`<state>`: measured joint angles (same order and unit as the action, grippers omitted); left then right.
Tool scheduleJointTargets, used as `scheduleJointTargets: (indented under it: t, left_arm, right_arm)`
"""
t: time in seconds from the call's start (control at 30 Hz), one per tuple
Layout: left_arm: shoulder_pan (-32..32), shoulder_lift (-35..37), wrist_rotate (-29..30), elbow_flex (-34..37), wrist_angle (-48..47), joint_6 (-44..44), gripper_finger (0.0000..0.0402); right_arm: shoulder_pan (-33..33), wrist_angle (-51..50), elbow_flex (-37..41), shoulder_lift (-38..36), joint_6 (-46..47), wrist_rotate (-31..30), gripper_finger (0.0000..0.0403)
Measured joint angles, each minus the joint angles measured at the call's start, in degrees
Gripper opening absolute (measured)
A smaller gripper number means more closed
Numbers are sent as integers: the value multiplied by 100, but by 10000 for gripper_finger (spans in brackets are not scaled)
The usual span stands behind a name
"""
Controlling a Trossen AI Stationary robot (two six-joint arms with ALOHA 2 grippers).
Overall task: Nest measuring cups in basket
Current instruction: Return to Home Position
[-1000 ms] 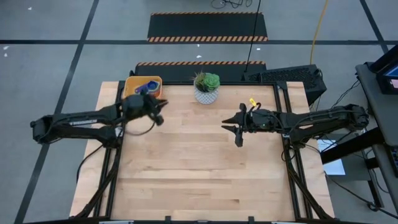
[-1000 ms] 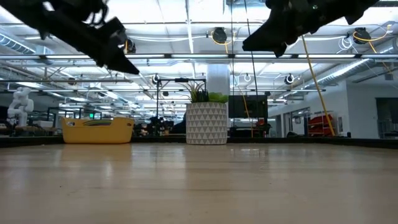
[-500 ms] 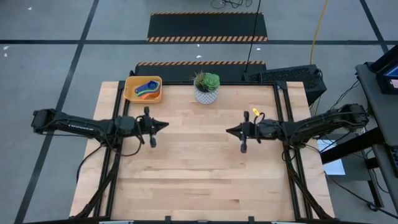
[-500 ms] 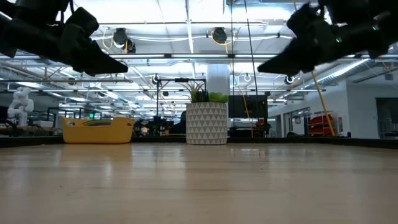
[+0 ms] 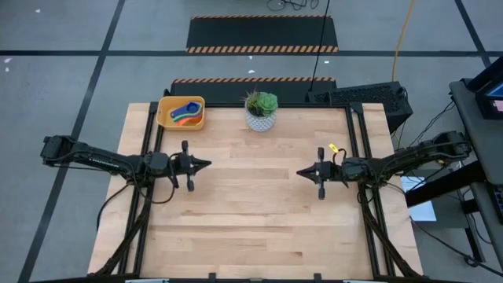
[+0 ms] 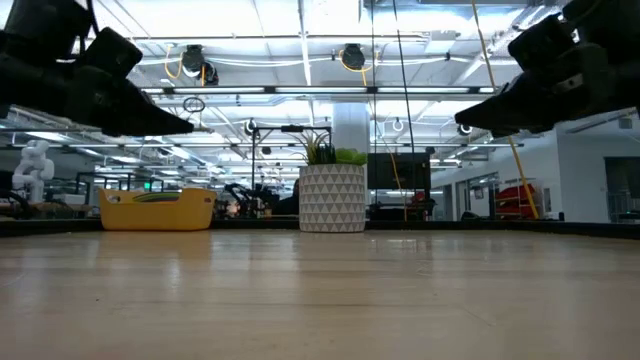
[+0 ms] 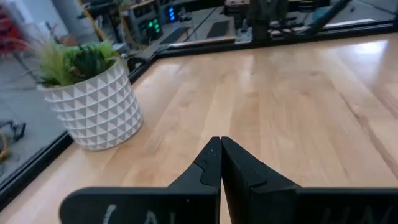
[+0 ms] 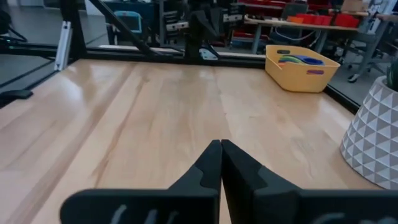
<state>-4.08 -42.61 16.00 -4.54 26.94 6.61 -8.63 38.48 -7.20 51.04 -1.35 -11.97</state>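
- Nesting looks finished: the measuring cups (image 5: 185, 115) sit stacked inside the basket (image 5: 162, 115).
- Nothing to carry: left gripper (image 5: 206, 163) and right gripper (image 5: 299, 172) hover well away, fingers together, empty.

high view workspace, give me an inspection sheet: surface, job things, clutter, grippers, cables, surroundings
surface: wooden table, nothing seen between the arms
job's things: measuring cups lie together inside the basket, at the far left corner
clutter: potted plant at the far edge, apart from the basket
grippers: left gripper and right gripper both shut, empty, held above the table, tips facing each other
cables: yellow cable and black cable run beyond the far edge
surroundings: hazard-striped mats on the floor; no person seen
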Motion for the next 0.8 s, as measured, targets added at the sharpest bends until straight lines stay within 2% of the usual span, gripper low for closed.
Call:
scheduleJointTargets:
  t: [0.17, 0.33, 0.53, 0.8]
  left_arm:
    - [138, 0, -293, 362, 598, 120, 9]
    - [285, 1, -550, 400, 506, 155, 4]
    - [456, 202, -667, 400, 456, 276, 7]
    - [971, 895, -1201, 400, 49, 332, 9]
  right_arm:
    - [-54, -97, 228, -496, -96, 43, 0]
    - [-50, -123, 448, -1132, -133, 173, 0]
    - [-50, -908, 473, -1947, -362, 175, 0]
    - [-50, -1928, 485, -3381, -540, 175, 0]
